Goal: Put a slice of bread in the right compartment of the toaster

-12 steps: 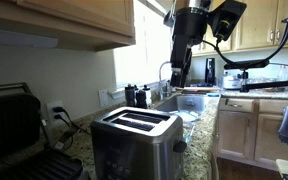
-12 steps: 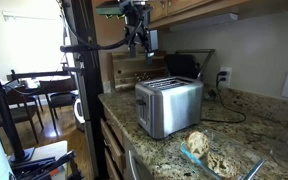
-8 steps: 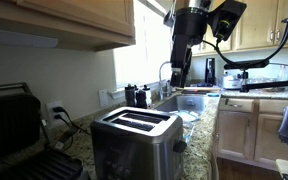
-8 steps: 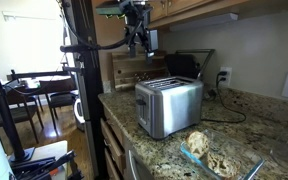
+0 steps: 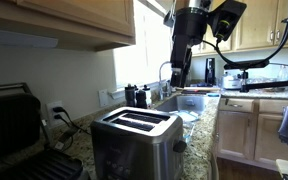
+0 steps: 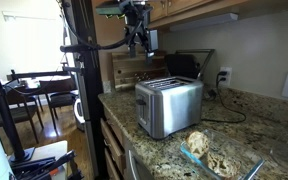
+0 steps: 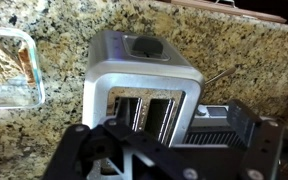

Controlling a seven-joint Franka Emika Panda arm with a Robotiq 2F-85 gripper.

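Observation:
The steel toaster (image 5: 134, 140) (image 6: 169, 106) stands on the granite counter, and its two slots (image 7: 147, 113) look empty from above. Golden-brown bread (image 6: 196, 144) lies in a glass dish (image 6: 216, 163) in front of the toaster; in the wrist view that bread (image 7: 2, 72) shows at the left edge. My gripper (image 5: 178, 76) (image 6: 136, 44) hangs high above the toaster, open, with nothing between its fingers. In the wrist view its black body (image 7: 154, 155) shows along the bottom, and both fingertips are visible, spread apart.
A large black contact grill (image 5: 16, 130) (image 7: 229, 122) stands close beside the toaster. Wall cupboards (image 5: 64, 22) hang above the counter. A power cord (image 6: 224, 112) runs from the toaster to a wall socket. Bottles (image 5: 135, 96) and a sink area lie farther along the counter.

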